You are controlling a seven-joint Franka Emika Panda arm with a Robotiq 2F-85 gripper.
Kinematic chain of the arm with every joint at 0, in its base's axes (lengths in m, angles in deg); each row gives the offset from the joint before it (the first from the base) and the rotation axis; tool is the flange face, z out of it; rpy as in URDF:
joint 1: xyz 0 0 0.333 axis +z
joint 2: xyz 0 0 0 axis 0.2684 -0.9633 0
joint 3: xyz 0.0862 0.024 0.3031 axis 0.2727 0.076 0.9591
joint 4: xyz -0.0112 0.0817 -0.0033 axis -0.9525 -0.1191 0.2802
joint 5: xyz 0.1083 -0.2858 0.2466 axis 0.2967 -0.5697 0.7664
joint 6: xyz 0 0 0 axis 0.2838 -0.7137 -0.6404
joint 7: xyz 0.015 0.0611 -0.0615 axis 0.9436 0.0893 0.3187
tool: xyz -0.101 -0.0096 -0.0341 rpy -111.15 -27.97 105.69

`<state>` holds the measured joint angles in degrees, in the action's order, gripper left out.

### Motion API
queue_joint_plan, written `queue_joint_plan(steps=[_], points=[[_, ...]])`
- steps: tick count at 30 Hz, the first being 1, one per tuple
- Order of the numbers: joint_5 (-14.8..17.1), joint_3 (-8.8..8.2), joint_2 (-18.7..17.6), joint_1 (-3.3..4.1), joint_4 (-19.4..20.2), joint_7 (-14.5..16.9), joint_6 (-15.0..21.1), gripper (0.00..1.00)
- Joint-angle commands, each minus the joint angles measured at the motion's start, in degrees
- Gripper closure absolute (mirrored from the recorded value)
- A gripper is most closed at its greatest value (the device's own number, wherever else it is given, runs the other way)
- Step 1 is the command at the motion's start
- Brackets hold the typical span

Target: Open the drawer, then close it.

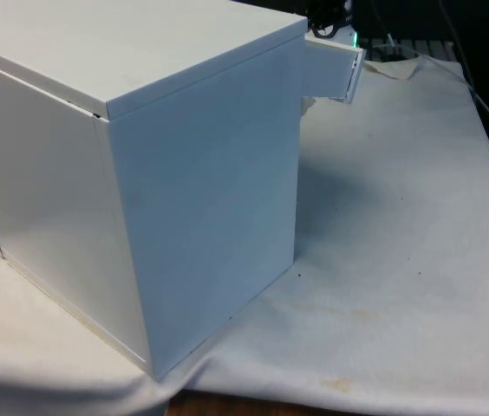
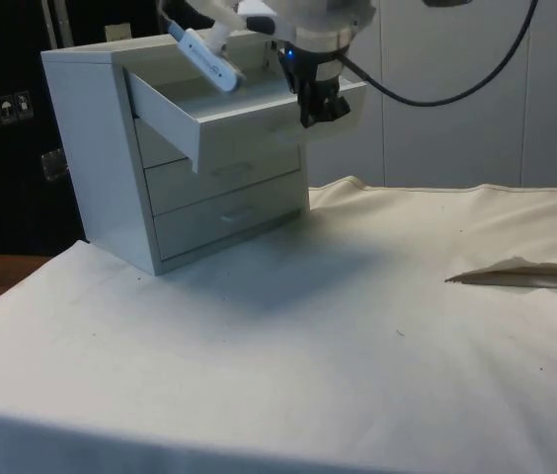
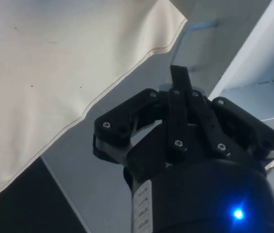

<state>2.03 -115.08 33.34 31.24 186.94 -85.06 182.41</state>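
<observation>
A white chest point(image 2: 120, 158) of four drawers stands on the tabletop point(image 2: 358, 326), which is draped in a creased off-white cloth with a few small dark specks. The chest is a plain box of smooth, matte panels with square edges. In the front view its blank back and side point(image 1: 201, 217) face the camera, its bulk sitting from about 9 o'clock to the middle of the picture.

The top drawer point(image 2: 229, 118) is pulled well out of the chest; in the side view it is a shallow open tray with thin flat walls, jutting toward 3 o'clock. In the front view its end point(image 1: 335, 69) pokes out past the chest's far corner at about 1 o'clock. The three lower drawers point(image 2: 224, 193) sit flush, each with a faint raised bar handle.

The black pincer point(image 2: 323, 104) hangs at the drawer's front edge, at about 12 o'clock in the side view. In the wrist view its fingers point(image 3: 179, 97) lie pressed together, closed, with nothing seen between them, beside the drawer's pale panel point(image 3: 253, 97).
</observation>
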Motion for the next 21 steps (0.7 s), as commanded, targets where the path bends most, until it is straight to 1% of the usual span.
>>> queue_joint_plan(steps=[1, 2, 3, 4, 7, 12, 21], points=[[-0.3, -0.23, -0.7, -0.06, -0.6, -0.1, 0.6, 1.0], [-0.3, -0.23, -1.1, -0.06, -1.0, -0.1, 0.5, 1.0], [0.0, -0.06, -0.7, 0.0, -0.7, -0.1, 0.0, 1.0], [-0.4, -0.29, -1.4, -0.06, -1.3, -0.2, 0.5, 1.0], [-0.3, -0.23, -2.5, -0.11, -2.3, -0.1, 0.1, 1.0], [0.0, -0.23, -3.0, -0.06, -3.1, -0.1, -0.7, 1.0], [0.1, 0.23, -3.0, -0.11, -4.4, 1.0, -4.9, 1.0]])
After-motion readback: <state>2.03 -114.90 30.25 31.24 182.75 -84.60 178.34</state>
